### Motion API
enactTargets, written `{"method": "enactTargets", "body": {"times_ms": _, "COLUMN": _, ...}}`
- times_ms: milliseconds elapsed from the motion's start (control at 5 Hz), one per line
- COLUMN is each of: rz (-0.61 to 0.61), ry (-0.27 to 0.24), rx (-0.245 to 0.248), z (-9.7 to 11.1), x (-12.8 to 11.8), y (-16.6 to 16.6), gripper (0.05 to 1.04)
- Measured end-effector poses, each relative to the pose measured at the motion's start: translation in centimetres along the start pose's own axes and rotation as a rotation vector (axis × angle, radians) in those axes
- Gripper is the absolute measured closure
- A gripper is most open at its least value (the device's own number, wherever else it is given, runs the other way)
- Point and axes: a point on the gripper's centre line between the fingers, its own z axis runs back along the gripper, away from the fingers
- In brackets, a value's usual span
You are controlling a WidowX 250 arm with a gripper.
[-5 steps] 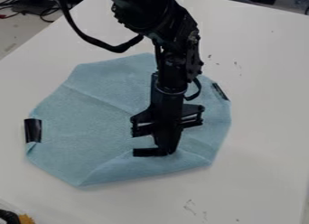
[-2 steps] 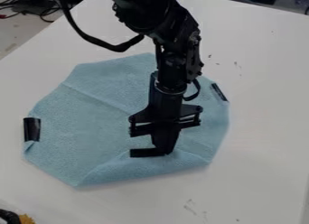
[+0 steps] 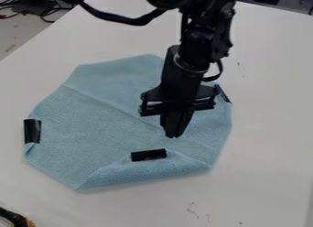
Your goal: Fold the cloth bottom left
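Above the right-centre of the cloth hangs the black gripper (image 3: 174,136), its fingers together with nothing seen between them. The light blue cloth (image 3: 98,123) lies on the table with its corners turned in, giving it a many-sided outline. Along its lower edge a flap (image 3: 143,170) is folded up over the cloth, with a black strip (image 3: 148,155) at the flap's upper edge, just below and left of the gripper. The arm covers part of the cloth's upper right.
Another black strip (image 3: 32,131) sits at the cloth's left corner, and a third (image 3: 223,94) at its upper right edge. White table (image 3: 269,130) surrounds the cloth. A black and yellow object (image 3: 18,218) stands at the bottom left corner; cables (image 3: 45,10) lie beyond the table.
The gripper has moved up and slightly right, away from the lower black strip, which stays with the folded flap. The cloth keeps nearly the same shape.
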Motion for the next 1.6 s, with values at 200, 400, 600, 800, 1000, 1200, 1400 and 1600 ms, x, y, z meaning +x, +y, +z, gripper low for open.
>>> {"method": "enactTargets", "body": {"times_ms": 200, "rz": 0.059, "ry": -0.035, "rx": -0.021, "z": 1.0, "x": -1.3, "y": -0.3, "gripper": 1.010}}
{"method": "enactTargets", "body": {"times_ms": 400, "rz": 0.086, "ry": -0.029, "rx": -0.065, "z": -0.3, "x": -2.1, "y": 0.0, "gripper": 0.867}}
{"method": "enactTargets", "body": {"times_ms": 600, "rz": 0.063, "ry": -0.031, "rx": -0.113, "z": -0.6, "x": -0.5, "y": 0.0, "gripper": 0.634}}
{"method": "enactTargets", "body": {"times_ms": 800, "rz": 0.048, "ry": -0.031, "rx": -0.135, "z": -0.7, "x": -0.2, "y": -0.1, "gripper": 0.324}}
{"method": "enactTargets", "body": {"times_ms": 1000, "rz": 0.045, "ry": -0.020, "rx": -0.146, "z": -1.8, "x": 0.1, "y": -0.6, "gripper": 0.081}}
{"method": "enactTargets", "body": {"times_ms": 1200, "rz": 0.038, "ry": 0.002, "rx": -0.157, "z": -3.8, "x": 1.0, "y": -1.1, "gripper": 0.076}}
{"method": "enactTargets", "body": {"times_ms": 1400, "rz": 0.046, "ry": 0.007, "rx": -0.173, "z": -5.1, "x": 1.2, "y": -1.5, "gripper": 0.082}}
{"method": "enactTargets", "body": {"times_ms": 1600, "rz": 0.069, "ry": 0.013, "rx": -0.183, "z": -5.5, "x": 1.3, "y": -1.1, "gripper": 0.082}}
